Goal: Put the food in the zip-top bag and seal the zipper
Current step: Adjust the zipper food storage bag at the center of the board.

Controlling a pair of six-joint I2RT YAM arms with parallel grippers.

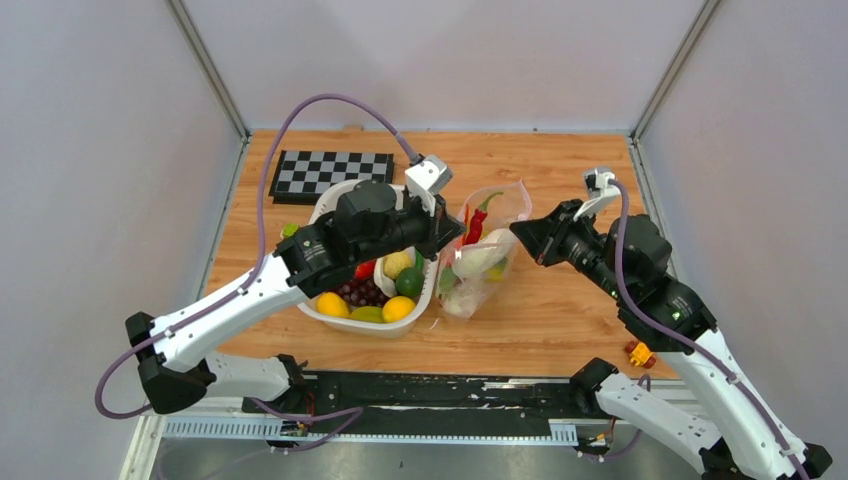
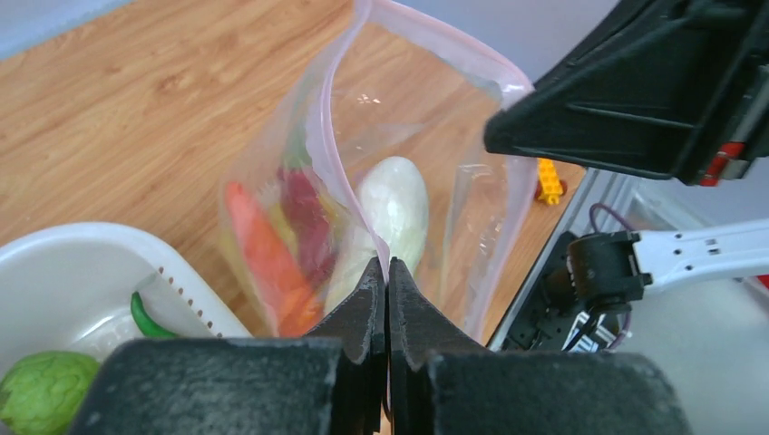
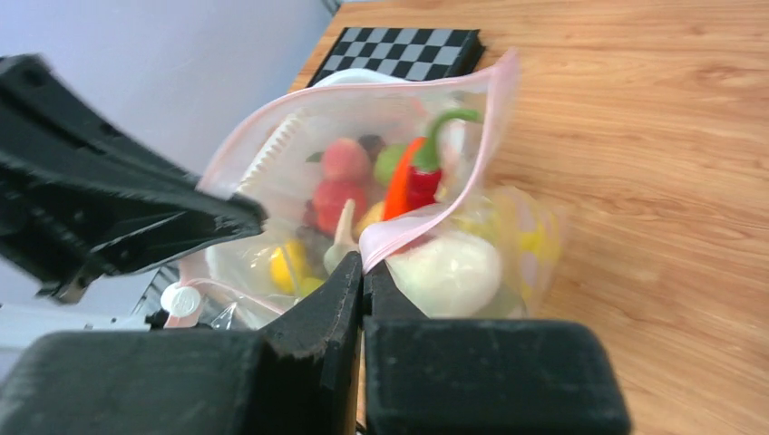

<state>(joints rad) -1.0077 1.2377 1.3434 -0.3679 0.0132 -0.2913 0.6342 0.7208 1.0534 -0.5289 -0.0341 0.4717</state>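
The clear zip-top bag (image 1: 487, 262) stands to the right of the white basket (image 1: 370, 328), its mouth held open. Inside lie a white cabbage (image 2: 394, 204), an orange carrot (image 2: 258, 240) and a red chili (image 3: 422, 177). My left gripper (image 1: 455, 235) is shut on the near side of the pink zipper strip (image 2: 331, 136). My right gripper (image 1: 518, 232) is shut on the opposite side of the strip (image 3: 494, 118), just above the cabbage (image 3: 449, 272). Lemons (image 1: 398, 308), limes (image 1: 408, 282) and grapes (image 1: 362, 292) lie in the basket.
A black-and-white checkerboard (image 1: 330, 172) lies at the back left of the wooden table. A small yellow and red toy (image 1: 640, 353) sits near the front right edge. Grey walls close in both sides. The basket rim (image 2: 82, 240) is close to my left gripper (image 2: 387, 265).
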